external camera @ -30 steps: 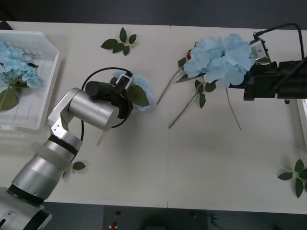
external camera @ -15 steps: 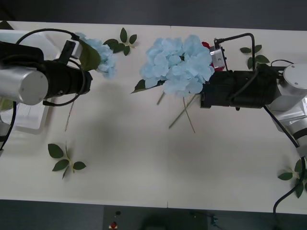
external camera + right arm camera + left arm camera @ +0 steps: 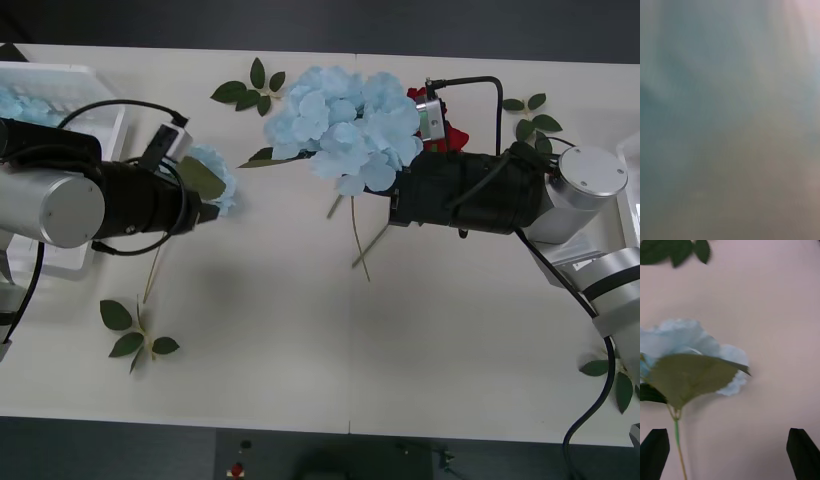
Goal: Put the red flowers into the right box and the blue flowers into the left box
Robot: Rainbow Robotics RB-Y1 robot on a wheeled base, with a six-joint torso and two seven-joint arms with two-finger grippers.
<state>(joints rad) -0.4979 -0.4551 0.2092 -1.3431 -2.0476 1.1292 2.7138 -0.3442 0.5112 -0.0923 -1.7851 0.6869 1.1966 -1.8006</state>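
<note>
The left hand [image 3: 730, 450] hangs over the pale worktop [image 3: 300, 330] near the large white slotted plastic basket [image 3: 95, 150], its two dark fingertips spread wide at the corners of the left wrist view and gripping nothing. A single pale sky-blue hydrangea head [image 3: 696, 352] with a broad green leaf across it sits just ahead of those fingertips, its thin green stem running down near one of them; whether it rests on the worktop cannot be told. More blue petals [image 3: 25, 105] lie inside the basket. The right hand is behind a big cluster of sky-blue hydrangea heads [image 3: 345, 125] at the tip of the right arm, its fingers shut. A deep-red rose [image 3: 450, 135] peeks out beside that cluster. Loose green leaf sprigs [image 3: 135, 335] lie scattered on the worktop.
</note>
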